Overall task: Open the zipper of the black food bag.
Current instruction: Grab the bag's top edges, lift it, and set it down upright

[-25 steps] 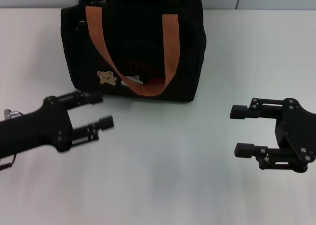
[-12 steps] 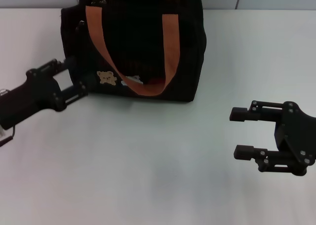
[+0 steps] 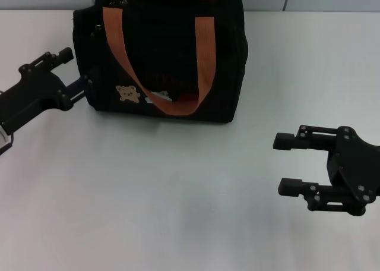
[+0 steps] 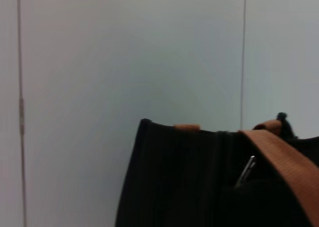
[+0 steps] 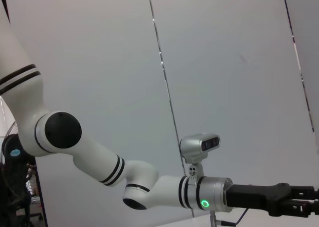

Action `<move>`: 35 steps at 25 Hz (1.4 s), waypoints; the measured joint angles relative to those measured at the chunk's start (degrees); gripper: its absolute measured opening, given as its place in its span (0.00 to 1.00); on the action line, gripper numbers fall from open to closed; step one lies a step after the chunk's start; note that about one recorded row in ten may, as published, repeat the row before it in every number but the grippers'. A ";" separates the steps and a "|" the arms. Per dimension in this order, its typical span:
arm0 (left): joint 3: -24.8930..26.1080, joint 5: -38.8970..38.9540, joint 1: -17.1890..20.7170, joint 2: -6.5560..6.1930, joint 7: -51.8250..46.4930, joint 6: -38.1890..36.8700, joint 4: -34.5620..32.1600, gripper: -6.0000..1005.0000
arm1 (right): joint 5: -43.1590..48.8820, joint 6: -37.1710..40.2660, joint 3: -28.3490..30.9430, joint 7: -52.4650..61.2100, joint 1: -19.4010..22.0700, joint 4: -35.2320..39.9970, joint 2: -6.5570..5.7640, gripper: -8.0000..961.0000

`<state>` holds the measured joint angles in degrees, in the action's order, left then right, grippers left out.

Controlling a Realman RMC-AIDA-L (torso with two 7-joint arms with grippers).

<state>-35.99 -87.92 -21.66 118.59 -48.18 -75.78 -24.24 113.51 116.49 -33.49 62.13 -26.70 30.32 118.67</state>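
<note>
At upper left of the head view, left gripper (image 3: 74, 69): jaws spread apart with nothing between them, their tips just beside the left side wall of the black food bag (image 3: 160, 63); one finger reaches level with the middle of that wall, the other touches or nearly touches the wall lower down.
Left arm: dark, slanting in from the left edge of the frame.
Right gripper (image 3: 284, 164): lower right of the frame, jaws parted and empty, pointing left, well apart from the bag, above the bare counter (image 3: 190, 199).
Bag position: upright at upper centre of the frame, on the counter, against the far edge.
Bag front: two orange-brown handles (image 3: 122, 51), the near one hanging down in a loop; a small tan bear patch (image 3: 127, 93) with a white label beside it.
Zipper (image 4: 246, 170): in the left wrist view a small silver pull tab shows near the bag's top edge, next to an orange strap.
Zipper state: cannot tell.
</note>
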 joint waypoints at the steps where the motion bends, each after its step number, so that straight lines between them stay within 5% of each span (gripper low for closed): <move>1: 0.01 0.21 -0.20 0.01 0.43 0.55 0.13 0.69 | 0.00 -0.16 0.00 0.00 0.03 0.00 0.07 0.71; 21: -0.46 1.50 -2.37 0.02 6.05 6.27 3.90 0.69 | 0.03 -0.49 0.00 0.01 -0.20 -0.56 0.34 0.71; 35: -0.58 1.50 -2.52 0.15 7.10 6.71 4.68 0.32 | 0.02 -0.48 0.00 0.01 0.05 -0.88 0.34 0.71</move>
<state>-36.56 -86.42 -24.17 118.74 -41.08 -69.07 -19.56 113.53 116.01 -33.49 62.14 -26.66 29.44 119.00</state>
